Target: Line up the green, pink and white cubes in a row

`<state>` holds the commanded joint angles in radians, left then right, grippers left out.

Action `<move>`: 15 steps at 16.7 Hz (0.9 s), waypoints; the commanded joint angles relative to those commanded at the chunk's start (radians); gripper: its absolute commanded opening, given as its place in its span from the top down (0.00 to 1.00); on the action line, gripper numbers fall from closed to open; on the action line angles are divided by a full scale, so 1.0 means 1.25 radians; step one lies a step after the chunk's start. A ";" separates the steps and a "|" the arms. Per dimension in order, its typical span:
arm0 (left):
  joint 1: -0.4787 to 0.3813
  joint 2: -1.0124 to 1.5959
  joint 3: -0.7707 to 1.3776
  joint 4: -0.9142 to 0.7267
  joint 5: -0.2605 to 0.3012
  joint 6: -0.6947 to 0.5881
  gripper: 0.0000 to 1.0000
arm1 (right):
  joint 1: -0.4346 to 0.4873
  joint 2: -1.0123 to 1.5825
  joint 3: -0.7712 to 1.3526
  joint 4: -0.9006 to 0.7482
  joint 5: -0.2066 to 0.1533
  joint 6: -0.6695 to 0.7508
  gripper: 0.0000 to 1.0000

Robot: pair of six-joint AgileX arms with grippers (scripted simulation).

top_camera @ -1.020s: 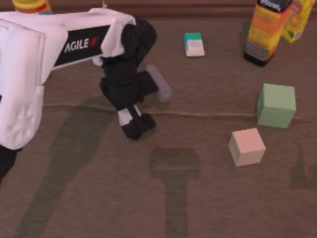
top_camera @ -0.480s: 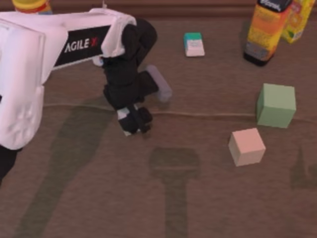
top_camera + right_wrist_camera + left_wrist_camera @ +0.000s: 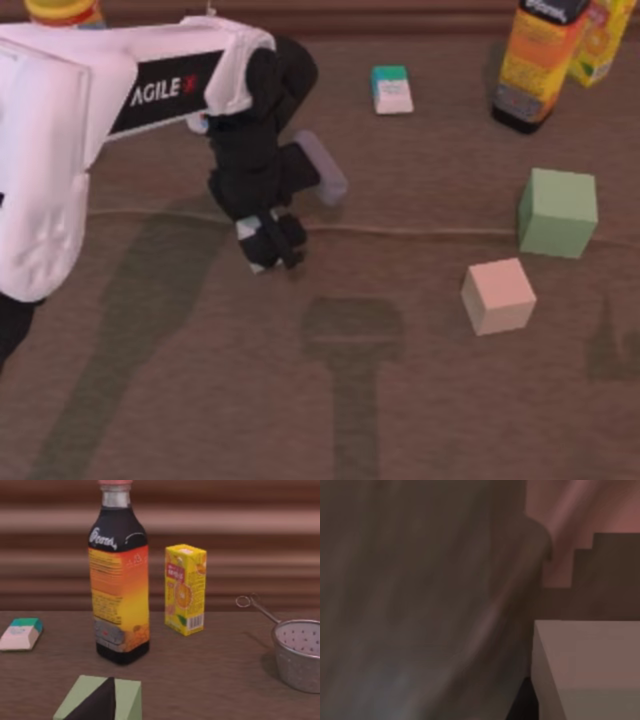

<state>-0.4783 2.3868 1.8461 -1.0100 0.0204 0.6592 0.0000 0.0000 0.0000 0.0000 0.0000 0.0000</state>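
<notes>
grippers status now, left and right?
Left gripper: down at the table left of centre, shut on the white cube.
Right gripper: only a fingertip in view.

Pale green cube (image 3: pixel 557 212), largest, flat on the table near the dark sauce bottle (image 3: pixel 535 62), salmon-pink cube (image 3: pixel 498 295), medium, just beside the green one on the side away from the bottle, white cube (image 3: pixel 587 670), corner only, close in left wrist view
</notes>
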 joint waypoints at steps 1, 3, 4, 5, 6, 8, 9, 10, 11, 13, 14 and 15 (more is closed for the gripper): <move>0.001 -0.002 0.011 -0.011 0.000 0.000 1.00 | 0.000 0.000 0.000 0.000 0.000 0.000 0.00; 0.007 -0.013 0.047 -0.057 0.000 -0.002 1.00 | 0.000 0.000 0.000 0.000 0.000 0.000 0.00; 0.009 -0.020 0.069 -0.091 0.000 -0.003 1.00 | 0.000 0.000 0.000 0.000 0.000 0.000 0.00; 0.011 -0.027 0.091 -0.126 -0.001 -0.002 1.00 | 0.000 0.000 0.000 0.000 0.000 0.000 0.00; 0.012 -0.034 0.111 -0.154 -0.001 -0.002 1.00 | 0.000 0.000 0.000 0.000 0.000 0.000 0.00; 0.015 -0.046 0.137 -0.184 -0.001 -0.002 1.00 | 0.000 0.000 0.000 0.000 0.000 0.000 0.00; 0.015 -0.047 0.139 -0.187 -0.001 -0.002 1.00 | 0.000 0.000 0.000 0.000 0.000 0.000 0.00; 0.015 -0.047 0.139 -0.187 -0.001 -0.002 1.00 | 0.000 0.000 0.000 0.000 0.000 0.000 0.00; 0.015 -0.047 0.139 -0.187 -0.001 -0.002 1.00 | 0.000 0.000 0.000 0.000 0.000 0.000 0.00; 0.008 -0.044 0.139 -0.185 -0.001 0.000 1.00 | 0.000 0.000 0.000 0.000 0.000 0.000 0.00; -0.002 -0.043 0.143 -0.188 -0.001 0.000 1.00 | 0.000 0.000 0.000 0.000 0.000 0.000 0.00; -0.020 -0.042 0.149 -0.192 -0.001 -0.001 1.00 | 0.000 0.000 0.000 0.000 0.000 0.000 0.00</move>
<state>-0.5033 2.3349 2.0324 -1.2497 0.0193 0.6585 0.0000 0.0000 0.0000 0.0000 0.0000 0.0000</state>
